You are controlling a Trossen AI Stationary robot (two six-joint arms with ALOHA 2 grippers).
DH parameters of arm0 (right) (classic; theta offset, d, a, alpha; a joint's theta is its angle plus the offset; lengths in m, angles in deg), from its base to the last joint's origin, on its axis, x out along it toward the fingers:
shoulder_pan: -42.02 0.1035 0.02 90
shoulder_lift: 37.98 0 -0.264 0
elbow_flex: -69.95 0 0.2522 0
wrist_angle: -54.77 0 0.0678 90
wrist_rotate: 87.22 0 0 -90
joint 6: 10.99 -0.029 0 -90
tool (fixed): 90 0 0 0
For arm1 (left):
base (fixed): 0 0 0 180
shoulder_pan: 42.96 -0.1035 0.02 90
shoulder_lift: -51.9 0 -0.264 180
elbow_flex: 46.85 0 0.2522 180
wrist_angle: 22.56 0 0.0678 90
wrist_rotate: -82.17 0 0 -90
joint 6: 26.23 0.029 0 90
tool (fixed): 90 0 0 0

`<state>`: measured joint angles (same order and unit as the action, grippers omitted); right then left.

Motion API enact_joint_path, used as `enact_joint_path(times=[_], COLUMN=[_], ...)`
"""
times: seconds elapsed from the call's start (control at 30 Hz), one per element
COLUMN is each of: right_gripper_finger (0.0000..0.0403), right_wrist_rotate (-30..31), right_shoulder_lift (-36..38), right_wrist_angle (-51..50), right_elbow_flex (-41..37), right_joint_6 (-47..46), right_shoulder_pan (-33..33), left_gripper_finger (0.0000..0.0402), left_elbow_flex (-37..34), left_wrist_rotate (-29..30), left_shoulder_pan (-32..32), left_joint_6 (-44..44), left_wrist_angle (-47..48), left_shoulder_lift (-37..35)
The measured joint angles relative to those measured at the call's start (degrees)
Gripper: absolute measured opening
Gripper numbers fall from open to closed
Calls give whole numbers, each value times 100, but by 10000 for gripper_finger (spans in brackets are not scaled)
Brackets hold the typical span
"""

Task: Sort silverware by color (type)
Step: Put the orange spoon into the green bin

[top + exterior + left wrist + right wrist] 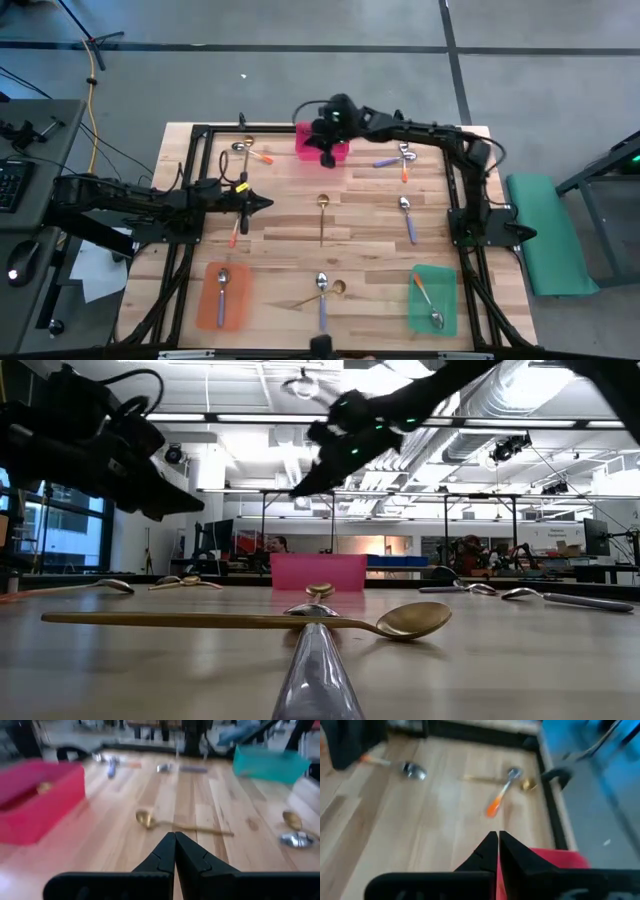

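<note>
A: Starting on the left, what lies there?

B: The orange tray at the near left holds a purple-handled spoon. Above it, the left gripper hovers over the boards with its fingers pressed together, holding nothing. An orange-handled spoon lies just beside the arm, behind the tips. At the far left edge, another orange-handled spoon crosses a slim gold one.

A: And ahead of those tips?

B: A gold spoon lies on the table's middle, near but clear of the tips; the left wrist view shows it just beyond the closed fingers.

A: Near edge, centre?

B: A purple-handled spoon overlapping a gold spoon.

A: The right arm?

B: The right gripper hangs over the pink tray, fingers together and empty.

A: Further right?

B: A purple-handled and an orange-handled spoon lie crossed, another purple-handled one sits below, and the green tray holds an orange-handled spoon.
</note>
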<state>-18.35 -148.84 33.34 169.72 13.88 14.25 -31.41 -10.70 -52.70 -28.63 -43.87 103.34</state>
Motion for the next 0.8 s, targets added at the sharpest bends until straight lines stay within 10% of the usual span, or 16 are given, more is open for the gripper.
enact_joint_path(times=[0.43,0.8], right_gripper_finger=[0,0], right_wrist_rotate=[487,960], right_shoulder_lift=[2417,3775], right_wrist_angle=[4661,5461], right_elbow_flex=[-4424,-5451], right_joint_6=[-1230,-1127], right_shoulder_pan=[170,790], left_gripper_finger=[0,0], left_elbow_flex=[2375,5397], left_wrist_rotate=[470,797], left_shoulder_pan=[-342,-1574], left_joint_6=[114,1522], left_wrist_angle=[4841,8469], left_shoulder_lift=[227,2320])
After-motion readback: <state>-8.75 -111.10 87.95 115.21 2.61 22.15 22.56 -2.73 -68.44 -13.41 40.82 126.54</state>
